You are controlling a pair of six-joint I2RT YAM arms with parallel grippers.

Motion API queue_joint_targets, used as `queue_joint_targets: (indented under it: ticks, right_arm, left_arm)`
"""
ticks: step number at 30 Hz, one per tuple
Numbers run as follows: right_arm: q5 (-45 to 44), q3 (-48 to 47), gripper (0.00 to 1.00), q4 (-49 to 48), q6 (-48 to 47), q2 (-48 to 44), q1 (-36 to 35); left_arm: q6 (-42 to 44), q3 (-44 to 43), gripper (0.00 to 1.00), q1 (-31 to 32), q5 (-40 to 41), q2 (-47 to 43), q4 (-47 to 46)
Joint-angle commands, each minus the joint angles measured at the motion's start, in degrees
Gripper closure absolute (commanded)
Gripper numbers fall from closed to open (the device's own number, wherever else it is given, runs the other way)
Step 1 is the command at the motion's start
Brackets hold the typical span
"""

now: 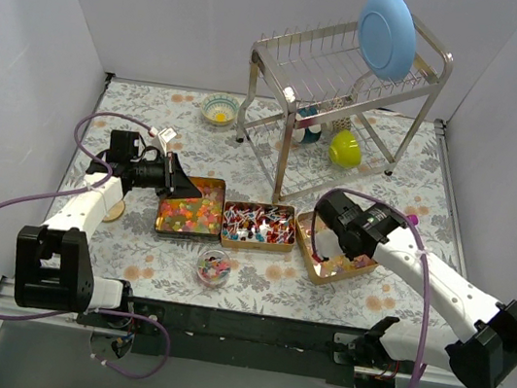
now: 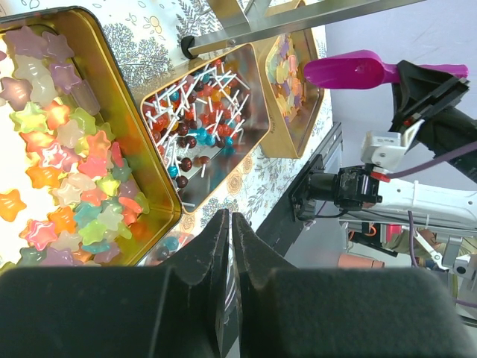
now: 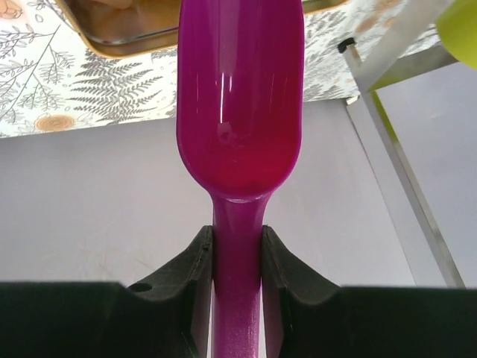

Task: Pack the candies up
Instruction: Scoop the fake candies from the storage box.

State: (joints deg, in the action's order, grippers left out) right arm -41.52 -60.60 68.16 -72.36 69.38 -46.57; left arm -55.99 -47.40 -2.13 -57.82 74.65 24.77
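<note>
"Candies [image 1: 192, 211]: where do they lie, and how much of the packing is done?"

"You have two sorts in three gold trays [image 2: 145, 149], set in a row on the counter [image 1: 143, 117]. Star gummies [image 2: 67, 149] lie in the left tray, stick sweets [image 2: 197, 119] in the middle one, and more star gummies in the right one. A few mixed sweets also sit in the small clear cup [image 1: 212, 267], just in front of the trays."

"And the two end effectors?"

"Your right end effector [image 3: 238, 242] is clamped on the handle of the magenta scoop [image 3: 238, 97], raised near the right tray. The scoop's bowl shows no sweet in it. Your left end effector [image 2: 231, 224] is closed with nothing between its fingers, by the left tray."

"So how far along is the task?"

"Early, as a judgement. The cup holds only a small share, the trays look only partly full, and the scoop is empty. Most of the scooping and filling remains for you, and nothing shows whether the cup is the only container to fill."
</note>
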Motion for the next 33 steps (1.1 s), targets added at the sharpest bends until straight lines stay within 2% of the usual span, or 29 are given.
queue_joint_targets:
  ticks: [1,6,11,22,28,33]
  right_arm:
    - [-2.95,2.23,0.99,6.63,-17.2,0.58,1.12]
    - [-6.29,6.19,0.99,6.63,-20.45,0.84,1.39]
    - [-6.83,7.6,0.99,6.81,-18.88,4.52,1.22]
    - [1.08,0.4,0.99,6.81,-4.13,15.24,-2.56]
    - [6.61,1.01,0.99,6.81,1.51,14.03,-2.48]
    - [13.65,-3.9,0.99,6.99,12.31,14.72,-1.6]
  left_arm:
    - [0.0,0.2,0.94,0.11,-1.06,-2.67,-1.31]
    - [0.26,0.81,0.94,0.11,-1.15,-3.29,-1.04]
    - [0.35,0.99,0.93,0.11,-0.98,-3.37,-0.96]
    - [1.05,1.08,0.93,0.02,-0.71,-3.11,-0.17]
    - [1.41,1.08,0.92,0.02,-0.45,-2.58,-0.08]
    - [1.41,0.99,0.92,0.11,-0.1,-1.97,-0.25]
